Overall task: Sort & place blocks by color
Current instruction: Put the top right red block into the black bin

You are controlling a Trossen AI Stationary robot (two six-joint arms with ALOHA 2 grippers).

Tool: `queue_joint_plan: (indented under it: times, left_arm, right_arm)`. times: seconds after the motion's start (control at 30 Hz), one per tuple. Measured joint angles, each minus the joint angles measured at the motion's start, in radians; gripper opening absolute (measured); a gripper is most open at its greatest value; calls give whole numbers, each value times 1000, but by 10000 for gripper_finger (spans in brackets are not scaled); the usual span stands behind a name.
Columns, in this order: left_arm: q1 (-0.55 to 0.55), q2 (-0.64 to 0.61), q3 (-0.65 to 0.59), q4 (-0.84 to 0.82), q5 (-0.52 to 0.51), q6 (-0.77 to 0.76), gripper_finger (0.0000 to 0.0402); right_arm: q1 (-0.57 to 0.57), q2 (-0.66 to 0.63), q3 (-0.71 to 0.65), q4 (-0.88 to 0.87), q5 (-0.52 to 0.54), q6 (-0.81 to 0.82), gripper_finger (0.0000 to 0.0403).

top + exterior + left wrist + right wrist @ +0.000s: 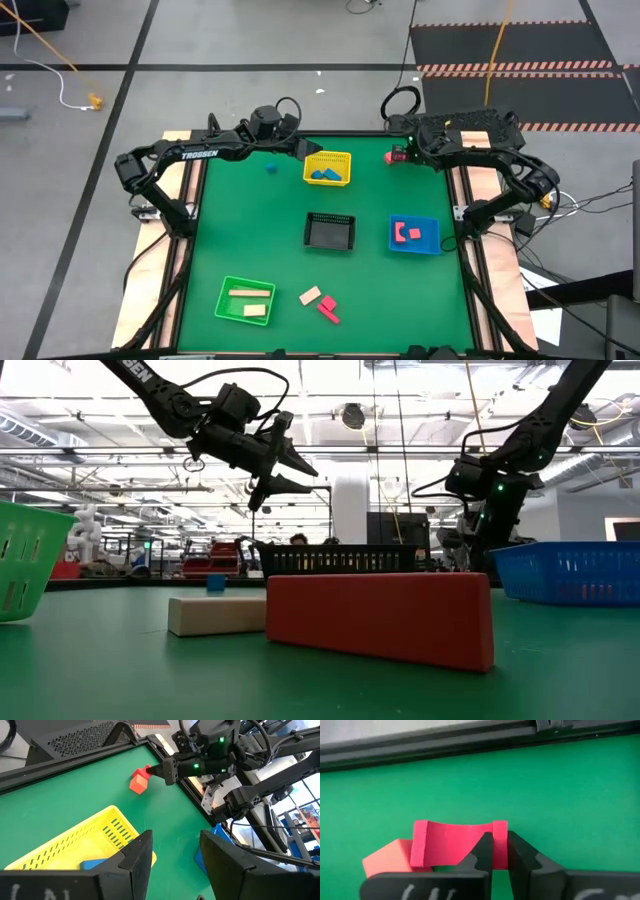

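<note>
Nearest, red bar (380,618) and tan bar (216,614) lying loose on the table (270,250). Farther, left gripper (307,147) spread empty over yellow basket (328,167). Farthest, right gripper (499,854) pinching pink block (452,842) at the back edge.

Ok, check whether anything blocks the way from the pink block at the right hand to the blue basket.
Nothing visible. The pink block sits at the right hand, a red block beside it; only bare mat lies before the blue basket.
</note>
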Motion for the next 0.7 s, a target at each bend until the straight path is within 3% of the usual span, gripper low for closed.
queue_joint_plan:
  times: [0.33, 0.5, 0.7]
  left_arm:
    - [0, 0, 0, 1, 0, -4, 166]
    - [-9, 0, 0, 39, 0, 58, 166]
    - [-77, 0, 0, 149, -1, 412, 166]
  right_arm:
    - [-1, -105, -1, 220, 16, -23, 14]
    - [11, -168, 0, 374, -165, -78, 14]
    - [68, -201, 0, 505, -334, 82, 14]
